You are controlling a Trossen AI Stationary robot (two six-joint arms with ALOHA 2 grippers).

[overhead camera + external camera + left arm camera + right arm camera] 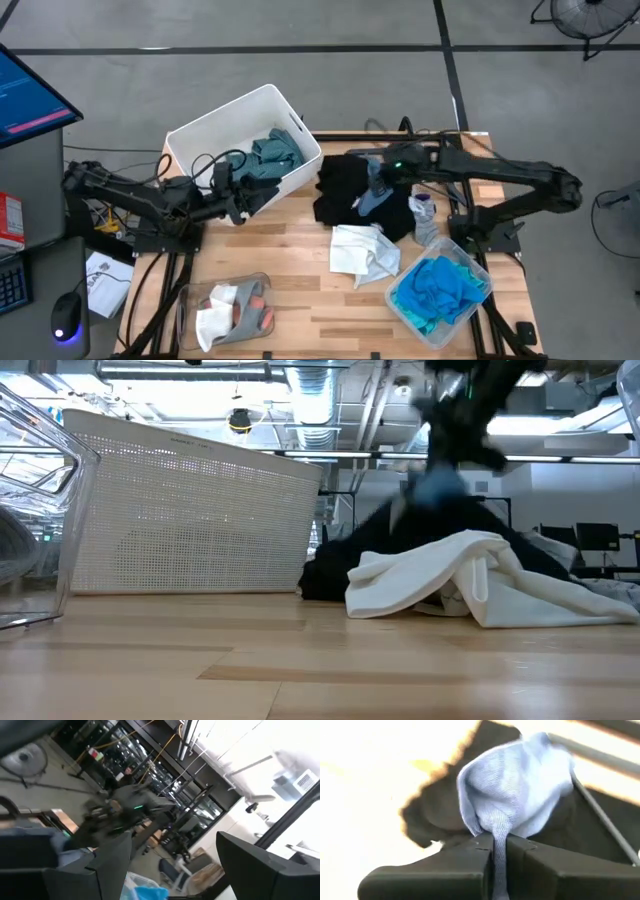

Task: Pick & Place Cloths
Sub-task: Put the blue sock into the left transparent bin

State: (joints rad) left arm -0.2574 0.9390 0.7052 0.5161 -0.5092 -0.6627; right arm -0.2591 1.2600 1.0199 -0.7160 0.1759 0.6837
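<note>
One pale blue cloth (515, 785) is pinched tight in the right gripper (500, 845), mid-frame above the black cloth (345, 190). Next: keep it over the black cloth. At the white bin (215, 125), upper left, the left gripper (240, 200) waits spread.

One white bin (247, 122), two clear containers (441, 291)

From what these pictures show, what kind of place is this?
Probably an industrial lab or workshop: bare grey concrete floor, exposed metal ceiling ducts, and a blue computer screen beside the wooden slatted table.
</note>
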